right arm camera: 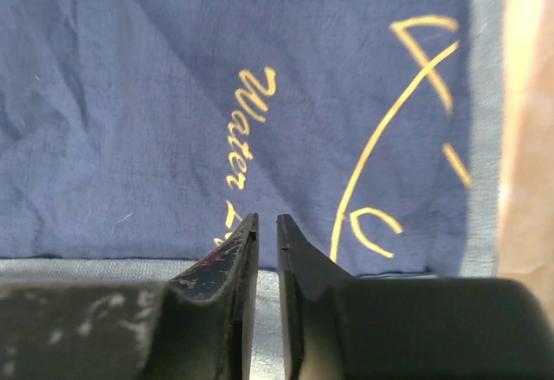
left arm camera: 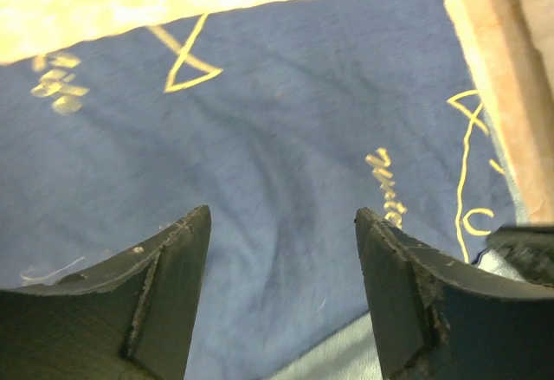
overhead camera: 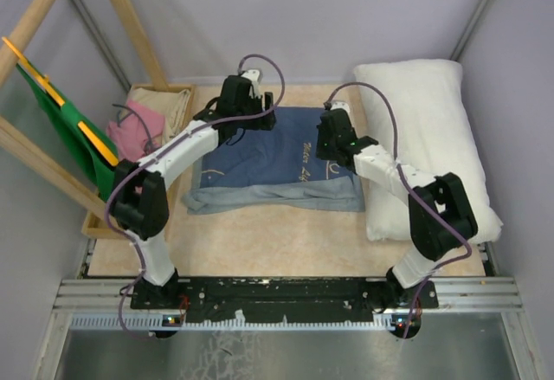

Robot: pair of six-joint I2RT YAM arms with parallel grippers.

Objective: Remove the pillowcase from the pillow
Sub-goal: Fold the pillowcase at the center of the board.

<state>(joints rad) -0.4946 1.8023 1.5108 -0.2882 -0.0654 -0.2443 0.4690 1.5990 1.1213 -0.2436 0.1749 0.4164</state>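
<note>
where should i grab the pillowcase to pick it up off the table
The pillowcase lies flat and spread on the table, so its navy middle offers little to pinch. The best bet is probably its near edge, where lighter blue-grey layers stack and bunch slightly. Come down from above on the near side, straddling that fold.

pale grey walls [overhead camera: 346,16] at 12 o'clock; slanted wooden frame [overhead camera: 130,25] at 10 o'clock; beige mottled tabletop [overhead camera: 286,241] at centre; aluminium rail [overhead camera: 485,295] at 6 o'clock; soft even light.
</note>
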